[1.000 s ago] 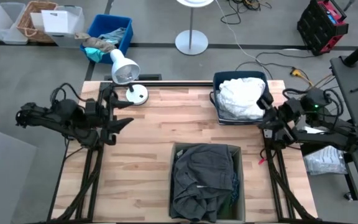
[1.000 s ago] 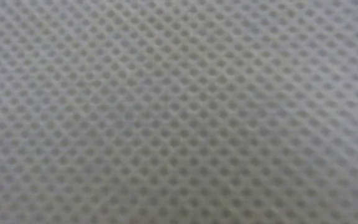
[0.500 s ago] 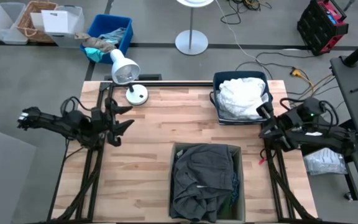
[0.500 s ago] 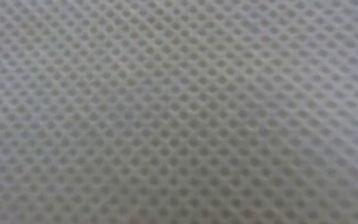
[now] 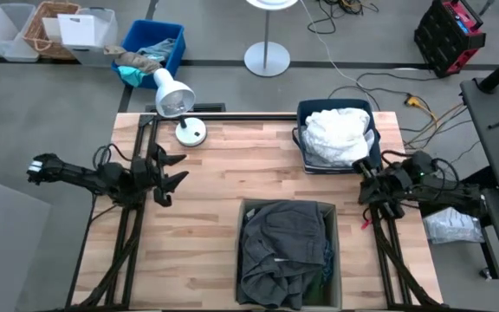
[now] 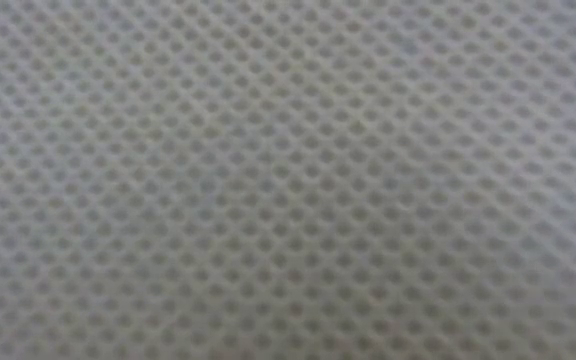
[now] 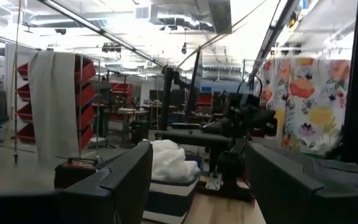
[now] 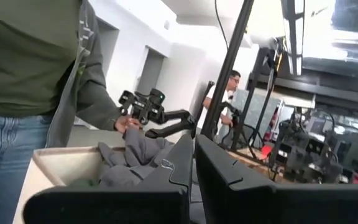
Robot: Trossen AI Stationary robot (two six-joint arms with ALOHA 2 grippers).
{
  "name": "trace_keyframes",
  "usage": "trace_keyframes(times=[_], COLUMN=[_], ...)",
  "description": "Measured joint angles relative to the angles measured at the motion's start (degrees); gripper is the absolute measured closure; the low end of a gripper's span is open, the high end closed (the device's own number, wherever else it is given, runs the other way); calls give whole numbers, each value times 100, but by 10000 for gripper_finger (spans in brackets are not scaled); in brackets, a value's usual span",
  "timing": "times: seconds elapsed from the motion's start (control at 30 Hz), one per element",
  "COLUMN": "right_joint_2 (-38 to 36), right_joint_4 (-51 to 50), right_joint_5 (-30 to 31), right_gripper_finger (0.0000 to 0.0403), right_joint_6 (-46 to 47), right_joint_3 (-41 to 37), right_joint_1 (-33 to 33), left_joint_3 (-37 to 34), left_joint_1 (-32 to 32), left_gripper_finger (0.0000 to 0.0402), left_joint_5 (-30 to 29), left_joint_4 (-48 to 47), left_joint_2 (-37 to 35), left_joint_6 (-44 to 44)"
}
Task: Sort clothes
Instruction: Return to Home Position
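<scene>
White clothes [image 5: 338, 134] lie piled in a dark blue bin [image 5: 301, 139] at the table's far right; they also show in the left wrist view [image 7: 169, 163]. A charcoal grey garment [image 5: 284, 247] fills a beige bin [image 5: 332, 260] at the near middle, and also shows in the right wrist view [image 8: 135, 155]. My left gripper [image 5: 178, 169] is open and empty over the table's left part, its fingers wide apart in its wrist view [image 7: 197, 168]. My right gripper [image 5: 360, 166] is shut and empty, just near of the blue bin's right corner [image 8: 193, 152].
A white desk lamp [image 5: 173, 100] stands at the table's far left. A blue box with teal and tan rags [image 5: 145, 56] sits on the floor beyond. A person in a green top and jeans [image 8: 30, 68] stands by the beige bin. Grey mesh [image 6: 288, 180] fills the low view.
My right gripper has drawn away from the white clothes in the blue bin, toward the table's near edge. My left arm has stretched out flatter at the table's left side. The clothes have not moved.
</scene>
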Motion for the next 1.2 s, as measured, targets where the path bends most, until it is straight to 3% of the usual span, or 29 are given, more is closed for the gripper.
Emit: trace_keyframes(times=[0.23, 0.4, 0.67, 0.87, 1.2], right_joint_2=[-270, -390, -442, -458, -460], right_joint_4=[515, 677, 734, 736, 621], right_joint_5=[17, 41, 68, 69, 67], right_gripper_finger=[390, 390, 390, 390, 390], right_joint_6=[3, 161, 310, 304, 281], right_joint_3=[-640, -857, -1027, -1028, -1303], right_joint_1=[164, 194, 194, 194, 194], left_joint_3=[-867, -835, -826, -831, -881], left_joint_1=[9, 60, 50, 48, 37], left_gripper_finger=[169, 169, 169, 169, 169], left_joint_5=[-3, -104, -103, -61, 341], left_joint_4=[1083, 666, 1203, -380, -2852], left_joint_2=[-252, -345, -1132, -2226, -2114], left_joint_6=[-76, -379, 514, 298, -1370])
